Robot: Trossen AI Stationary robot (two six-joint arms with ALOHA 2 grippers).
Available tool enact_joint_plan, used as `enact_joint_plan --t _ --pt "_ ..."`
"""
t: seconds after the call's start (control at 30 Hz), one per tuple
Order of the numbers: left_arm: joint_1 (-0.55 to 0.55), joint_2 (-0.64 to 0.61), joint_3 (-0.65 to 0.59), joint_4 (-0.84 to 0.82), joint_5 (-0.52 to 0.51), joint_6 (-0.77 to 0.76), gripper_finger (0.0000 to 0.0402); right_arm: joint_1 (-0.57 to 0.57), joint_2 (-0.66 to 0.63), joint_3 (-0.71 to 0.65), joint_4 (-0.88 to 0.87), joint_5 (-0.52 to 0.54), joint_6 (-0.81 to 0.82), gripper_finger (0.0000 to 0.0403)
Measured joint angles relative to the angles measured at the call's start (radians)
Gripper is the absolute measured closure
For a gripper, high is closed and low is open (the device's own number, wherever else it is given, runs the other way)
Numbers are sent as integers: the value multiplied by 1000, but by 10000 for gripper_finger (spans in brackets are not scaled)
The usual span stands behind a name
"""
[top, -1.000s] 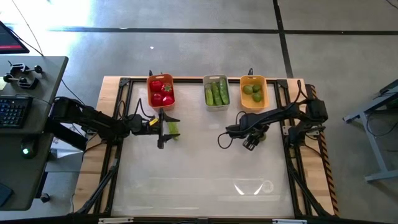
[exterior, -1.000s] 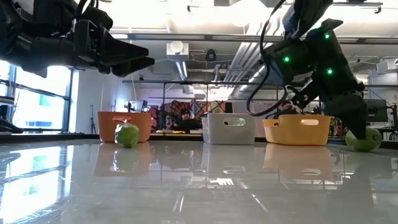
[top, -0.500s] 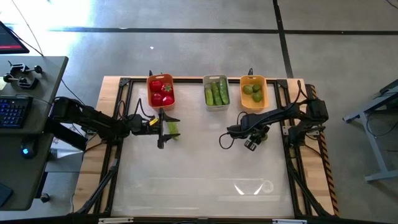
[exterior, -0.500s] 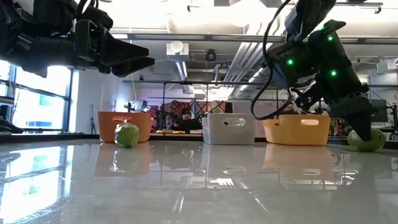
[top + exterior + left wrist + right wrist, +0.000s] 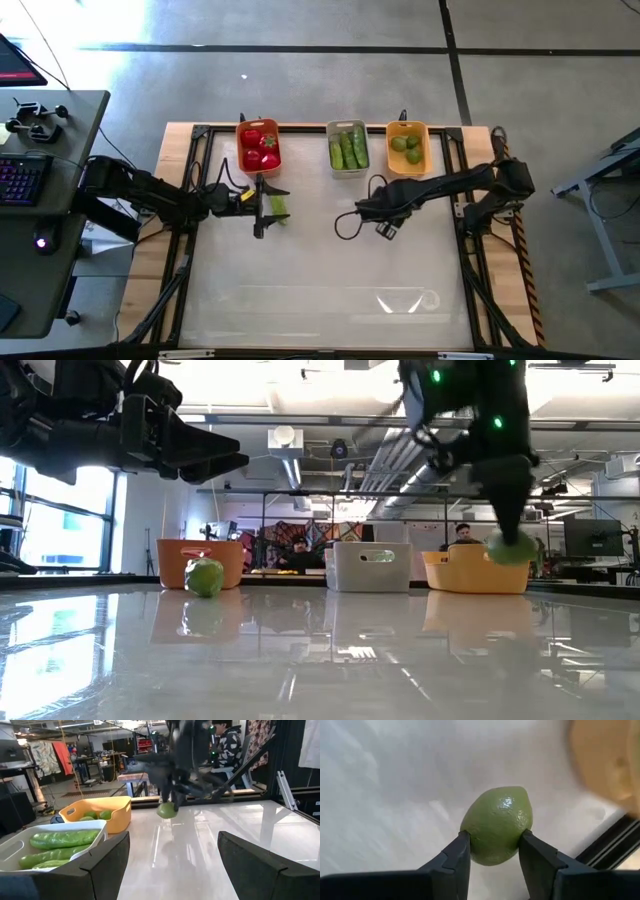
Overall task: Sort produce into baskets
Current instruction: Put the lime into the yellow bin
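My right gripper (image 5: 385,228) is shut on a green lime (image 5: 497,825), which hangs above the table's middle right in the low view (image 5: 512,548) and also shows in the left wrist view (image 5: 167,810). A cucumber (image 5: 279,207) rests on the table at the left (image 5: 204,576). My left gripper (image 5: 270,208) hovers open and level above it (image 5: 173,837). At the far edge stand three baskets. The orange-red one (image 5: 258,147) holds tomatoes, the grey one (image 5: 347,147) cucumbers and the yellow one (image 5: 407,147) limes. My right gripper pinches the lime between its two fingers, one on each opposite side (image 5: 472,832), near the fingers' free ends. The fingers come from above, pointing steeply down. The lime is lifted clear of the table.
The glossy white table top (image 5: 320,280) lies bare toward the near edge. Wooden rails and black frame bars (image 5: 480,260) run along the table's sides. A desk with a keyboard (image 5: 20,180) stands beyond the left edge.
My right gripper has risen and gone toward the table's left, away from the right edge. The lime, which lay on the table at the right, now hangs clear of it between the fingers.
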Motion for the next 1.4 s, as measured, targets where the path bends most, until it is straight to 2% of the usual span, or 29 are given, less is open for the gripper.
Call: enact_joint_plan --t 0.13,0.33,0.43,0.6,0.73,1.0,1.1,1.27,1.4 --pt "0 0 0 -2 0 0 112 -35 -40 67 0 119 -18 275" --pt "0 0 0 -3 0 -27 112 -189 -61 135 37 299 -46 275" --pt "0 0 0 -14 0 -26 112 -305 -61 119 123 287 -146 275" --pt "0 0 0 -32 0 -26 112 -491 -61 60 252 200 -287 275" --pt "0 0 0 -46 0 -29 112 -584 -61 16 312 147 -340 275" --pt "0 0 0 -51 0 -50 112 -674 -60 -88 399 114 -386 275" --pt "0 0 0 -51 9 -59 112 -685 -60 -120 421 119 -393 275" --pt "0 0 0 -51 33 -182 112 -688 -60 -130 417 161 -390 273" --pt "0 0 0 -53 23 -189 112 -688 -60 -130 446 160 -433 273"
